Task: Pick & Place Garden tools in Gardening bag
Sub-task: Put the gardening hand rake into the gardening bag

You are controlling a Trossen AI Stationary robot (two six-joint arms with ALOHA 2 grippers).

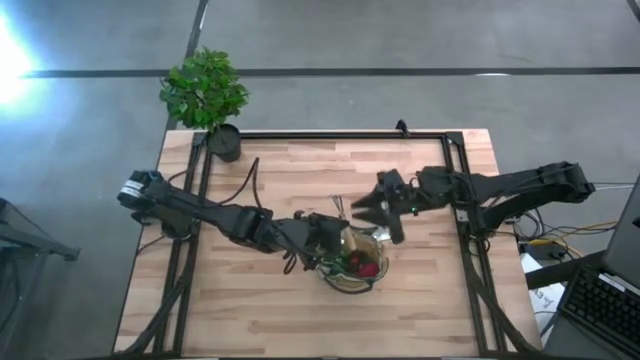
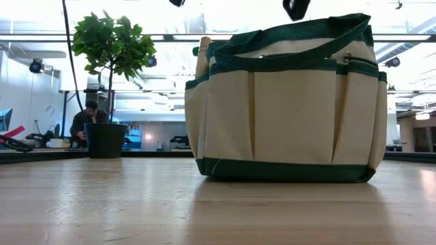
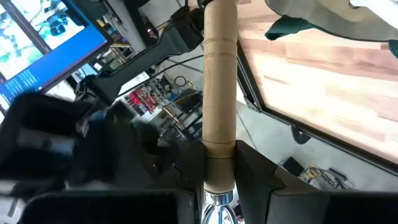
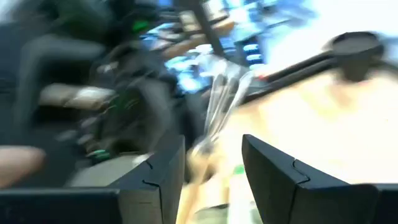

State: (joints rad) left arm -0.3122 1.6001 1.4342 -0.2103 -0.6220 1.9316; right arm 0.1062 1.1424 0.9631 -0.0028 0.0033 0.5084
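Note:
The tan gardening bag with green trim point(image 1: 355, 265) stands on the table right of centre, and it fills the low view point(image 2: 286, 102). A red glove point(image 1: 368, 268) lies inside it. My left gripper point(image 1: 322, 232) is at the bag's left rim, shut on a wooden-handled tool point(image 3: 219, 81). A wooden handle end point(image 2: 202, 54) shows above the bag's left rim. My right gripper point(image 1: 365, 210) is open just beyond the bag's far side, beside metal tines point(image 1: 340, 205). The tines show blurred past its fingers point(image 4: 219, 102). My left gripper pinches the tool's wooden handle point(image 3: 219, 140) between its two fingers, close to the shiny metal ferrule point(image 3: 217, 205). One finger point(image 3: 255, 171) is on each side, and the handle runs across them. The handle's free end reaches toward the bag's green rim point(image 3: 289, 25).
A leafy potted plant point(image 1: 205, 90) in a black pot point(image 1: 224, 142) stands at the table's far left corner, and also shows in the low view point(image 2: 112, 47). A dark frame rail runs along the table's edges point(image 1: 330, 133). A person sits in the room beyond point(image 2: 85, 122).

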